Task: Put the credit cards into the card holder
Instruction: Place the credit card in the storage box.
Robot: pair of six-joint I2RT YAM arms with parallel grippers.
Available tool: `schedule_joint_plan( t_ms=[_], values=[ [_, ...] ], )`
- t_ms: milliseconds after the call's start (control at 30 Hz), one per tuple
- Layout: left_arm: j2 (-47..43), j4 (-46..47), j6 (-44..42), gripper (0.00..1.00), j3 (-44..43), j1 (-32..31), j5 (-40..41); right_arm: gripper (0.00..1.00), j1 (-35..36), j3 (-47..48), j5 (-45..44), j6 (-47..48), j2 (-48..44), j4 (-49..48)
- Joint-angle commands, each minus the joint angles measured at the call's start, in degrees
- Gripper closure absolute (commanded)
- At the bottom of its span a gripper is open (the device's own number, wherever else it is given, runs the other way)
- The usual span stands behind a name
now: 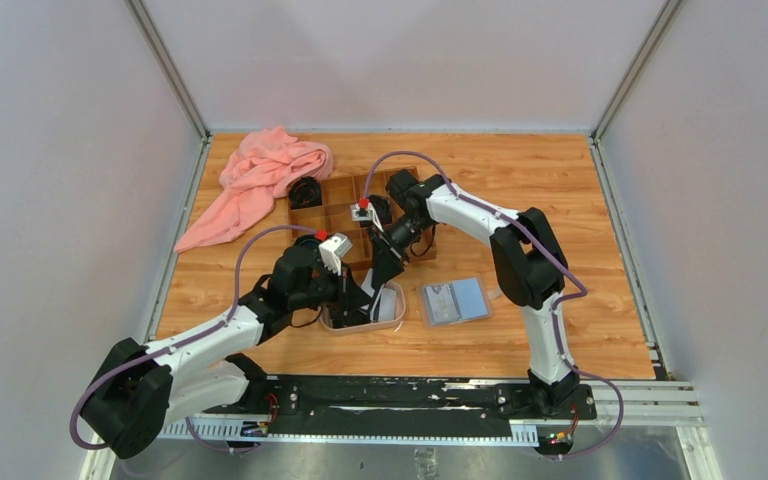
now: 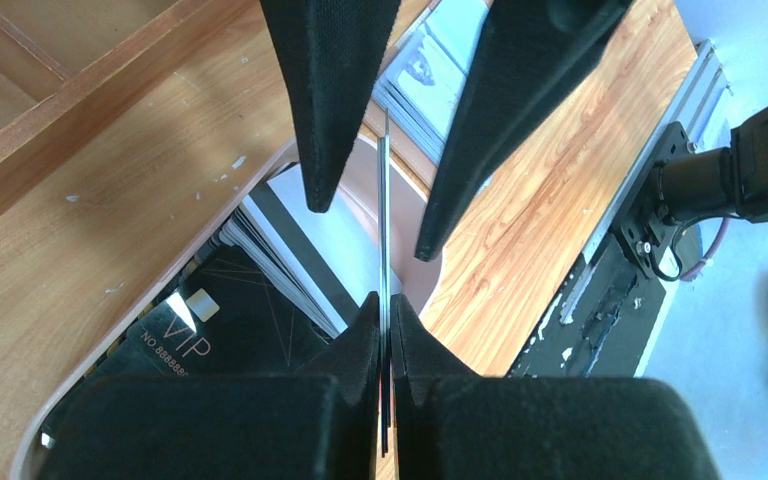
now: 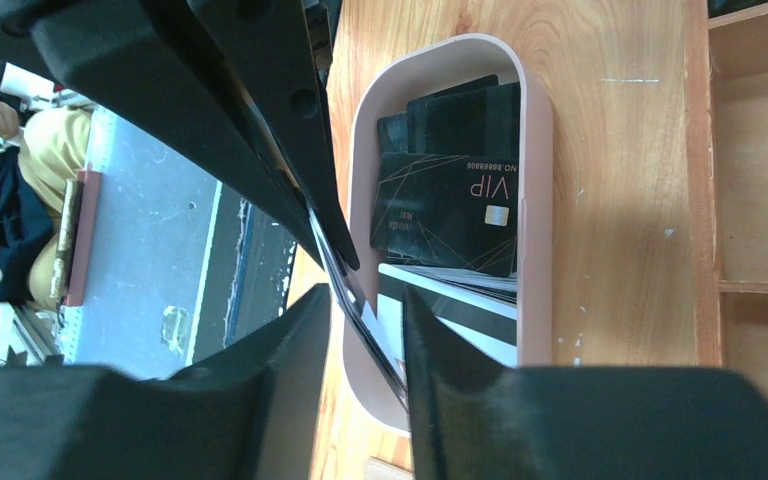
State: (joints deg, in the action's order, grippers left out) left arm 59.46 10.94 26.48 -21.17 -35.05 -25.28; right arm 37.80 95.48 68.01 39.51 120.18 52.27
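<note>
One credit card is held on edge over the pinkish oval tray, and my left gripper is shut on its lower edge. My right gripper stands open around the same card, with a gap beside the card on the left finger's side. Both grippers meet above the tray, the left gripper just in front of the right gripper. More credit cards lie in the tray: a black VIP card over white ones. The card holder lies open, pale grey-blue side up, right of the tray.
A brown wooden compartment box stands just behind the tray. A pink cloth is bunched at the back left, with a black coiled item beside it. The black base rail runs along the near edge.
</note>
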Motion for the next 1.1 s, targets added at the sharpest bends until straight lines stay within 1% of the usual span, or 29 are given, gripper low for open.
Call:
schedule_joint_plan(
  t_ms=[0,133,167,200,267,333,367,400,500,667,767,833,933,1000,1067],
  values=[
    [-0.7,0.4,-0.7,1.00,1.1,0.2,0.6,0.70,-0.6,1.0,3.0,-6.1,0.9,-1.0],
    [-1.2,0.3,-0.4,1.00,1.3,0.2,0.9,0.82,-0.5,0.1,3.1,-1.6,0.4,-0.2],
    [-1.4,0.3,-0.3,0.96,1.4,0.2,1.0,0.84,-0.5,-0.2,3.0,0.2,0.3,0.6],
    [-1.5,0.4,-0.1,0.91,1.4,0.2,1.0,0.85,-0.5,0.0,3.1,3.9,0.2,2.4],
    [-1.6,0.3,0.3,0.76,1.6,0.2,0.9,0.85,-0.5,0.7,2.7,10.8,0.2,5.9],
    [-1.4,0.3,0.5,0.69,1.6,0.2,0.3,0.85,-0.4,1.8,1.8,16.9,0.5,10.1],
    [-1.1,0.3,0.4,0.67,1.5,0.2,-0.1,0.86,-0.4,2.8,1.5,21.3,0.8,12.7],
    [-0.6,0.3,0.3,0.67,1.3,0.2,-0.5,0.88,-0.4,3.7,0.6,23.8,1.1,14.4],
    [1.1,0.4,0.0,0.67,0.5,0.2,-2.0,0.99,-0.4,6.8,-1.1,29.5,2.8,18.9],
    [3.4,0.4,-0.8,0.66,-0.3,0.2,-2.4,1.00,-0.4,8.4,-1.9,31.2,4.0,20.0],
    [3.0,0.3,-1.3,0.65,-0.3,0.3,-2.5,1.00,-0.4,8.4,-2.1,32.5,4.0,20.6],
    [1.7,0.3,-1.3,0.60,-0.1,0.9,-3.4,1.00,-0.6,8.7,-1.9,33.1,4.0,21.5],
    [-0.8,0.1,-1.1,0.47,0.5,1.7,-4.8,1.00,-0.9,9.5,-0.4,35.5,4.1,24.3],
    [-1.7,-1.3,-1.8,0.44,0.4,1.7,-4.8,1.00,-0.8,9.9,0.7,38.2,4.2,26.4],
    [-1.5,-2.4,-2.2,0.44,0.3,1.8,-5.0,1.00,-0.8,10.4,1.1,38.8,4.3,27.1]
  ],
)
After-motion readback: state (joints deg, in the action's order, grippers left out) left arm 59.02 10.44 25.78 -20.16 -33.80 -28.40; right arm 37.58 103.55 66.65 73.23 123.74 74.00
